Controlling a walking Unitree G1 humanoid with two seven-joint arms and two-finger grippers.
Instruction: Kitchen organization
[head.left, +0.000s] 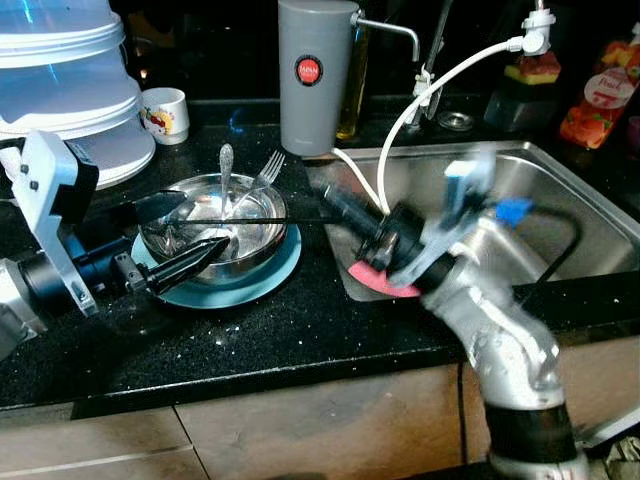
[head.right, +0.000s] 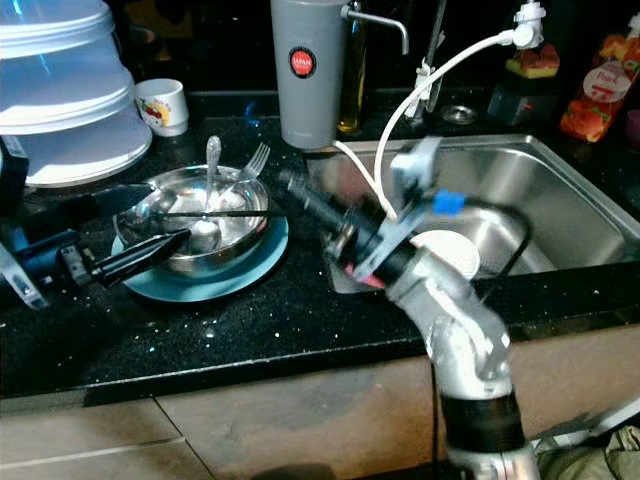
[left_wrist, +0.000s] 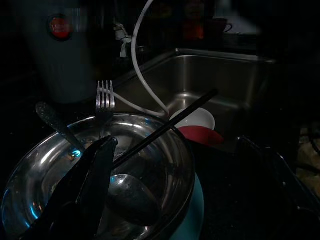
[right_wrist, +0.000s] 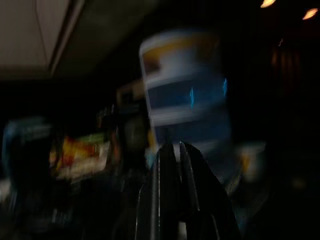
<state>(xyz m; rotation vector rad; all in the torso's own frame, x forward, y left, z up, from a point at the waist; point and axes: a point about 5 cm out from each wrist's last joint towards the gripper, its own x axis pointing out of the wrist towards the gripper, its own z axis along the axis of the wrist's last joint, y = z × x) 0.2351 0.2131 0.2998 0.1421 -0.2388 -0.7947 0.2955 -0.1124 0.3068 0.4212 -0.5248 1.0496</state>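
Left eye view, chopstick (head.left: 262, 220) lying crosswise over bowl (head.left: 215, 228), left pincer (head.left: 190, 228) released, right pincer (head.right: 300, 190) clenched.

Both eye views look forward and down from the head onto the black counter (head.left: 300, 330), its front edge low in frame, sink (head.left: 560, 200) at right. They share the steel bowl (head.left: 215, 225) on the teal plate (head.left: 250, 285), the grey dispenser (head.right: 305, 70) and the white hose (head.right: 420, 90), slightly offset.

Left wrist view sits close and low over the bowl (left_wrist: 150, 165), facing along the counter toward the sink (left_wrist: 220, 80) and dispenser (left_wrist: 60, 50); dark.

Right wrist view faces the back of the counter, toward blurred stacked white containers (right_wrist: 187, 90); dark.
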